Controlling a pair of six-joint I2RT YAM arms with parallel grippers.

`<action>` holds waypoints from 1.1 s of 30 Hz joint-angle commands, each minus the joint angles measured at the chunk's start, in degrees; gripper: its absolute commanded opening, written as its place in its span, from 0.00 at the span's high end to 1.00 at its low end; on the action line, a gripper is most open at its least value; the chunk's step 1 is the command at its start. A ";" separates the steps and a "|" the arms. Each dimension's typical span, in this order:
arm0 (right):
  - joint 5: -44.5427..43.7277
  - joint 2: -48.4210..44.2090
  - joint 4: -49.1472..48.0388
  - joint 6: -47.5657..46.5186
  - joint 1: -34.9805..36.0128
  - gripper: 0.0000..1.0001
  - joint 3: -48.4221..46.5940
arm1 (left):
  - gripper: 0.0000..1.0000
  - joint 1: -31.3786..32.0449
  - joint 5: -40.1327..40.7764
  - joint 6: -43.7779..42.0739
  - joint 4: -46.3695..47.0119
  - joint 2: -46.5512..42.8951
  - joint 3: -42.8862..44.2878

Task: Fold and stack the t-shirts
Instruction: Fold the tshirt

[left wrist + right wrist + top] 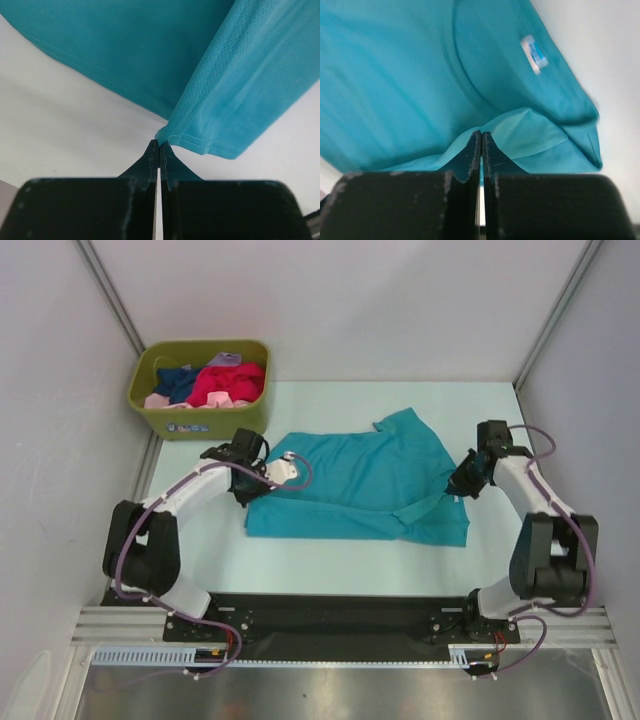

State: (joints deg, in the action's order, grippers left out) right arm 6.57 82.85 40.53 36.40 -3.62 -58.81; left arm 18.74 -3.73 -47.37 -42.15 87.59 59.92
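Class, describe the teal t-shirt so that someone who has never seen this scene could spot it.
Find the pale table. The teal t-shirt lies across its middle. It alone is out on the table; the other shirts sit heaped in the olive bin at the far left.

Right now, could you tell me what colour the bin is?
Olive green; the bin shows best in the top view.

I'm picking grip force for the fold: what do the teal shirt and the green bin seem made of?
The teal t-shirt looks like soft, matte knit cloth. The left wrist view shows a fine mesh texture and stitched hems, perhaps a sports synthetic, but the fibre cannot be told. The olive-green bin looks like rigid moulded plastic, smooth with a faint sheen.
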 commanded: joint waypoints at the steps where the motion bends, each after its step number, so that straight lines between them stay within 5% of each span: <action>1: -2.96 5.56 -6.08 -6.08 0.89 1.00 -6.14 | 1.00 -0.29 1.88 1.58 3.56 4.15 3.80; 14: -3.32 17.96 -7.49 -8.89 1.68 0.99 -15.02 | 0.97 -0.90 3.46 4.57 8.40 10.23 6.78; 15: -3.23 18.40 -7.14 -8.98 1.68 0.73 -15.46 | 0.87 -0.90 3.55 4.75 8.40 10.58 7.05; 16: -3.23 19.10 -6.53 -9.42 1.68 0.58 -17.03 | 0.68 -0.90 5.29 5.71 8.66 10.84 7.14; 17: -4.88 19.37 -4.17 -9.51 1.68 0.51 -18.09 | 0.46 -0.99 6.70 6.06 8.75 10.85 7.84; 18: -6.12 19.19 -2.58 -9.42 1.68 0.42 -19.14 | 0.38 -0.99 7.24 6.33 8.49 10.58 8.36; 21: -13.57 16.04 3.83 -8.11 1.07 0.31 -21.18 | 0.27 -1.34 9.95 6.77 9.36 7.25 9.95; 23: -13.78 11.40 7.52 -5.48 -1.20 0.32 -17.60 | 0.26 -1.25 10.76 6.51 9.46 3.21 10.48; 27: -9.56 1.74 9.39 -0.90 -3.15 0.37 -5.03 | 0.44 0.76 4.08 1.33 6.38 -5.13 1.39; 33: -5.62 -4.89 5.18 4.46 -3.59 0.36 10.43 | 0.37 5.42 3.55 -4.82 10.93 -8.58 -13.22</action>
State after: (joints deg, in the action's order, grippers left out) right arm -1.87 79.18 47.33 36.40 -7.35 -53.63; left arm 22.35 1.67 -47.05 -33.01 77.84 53.19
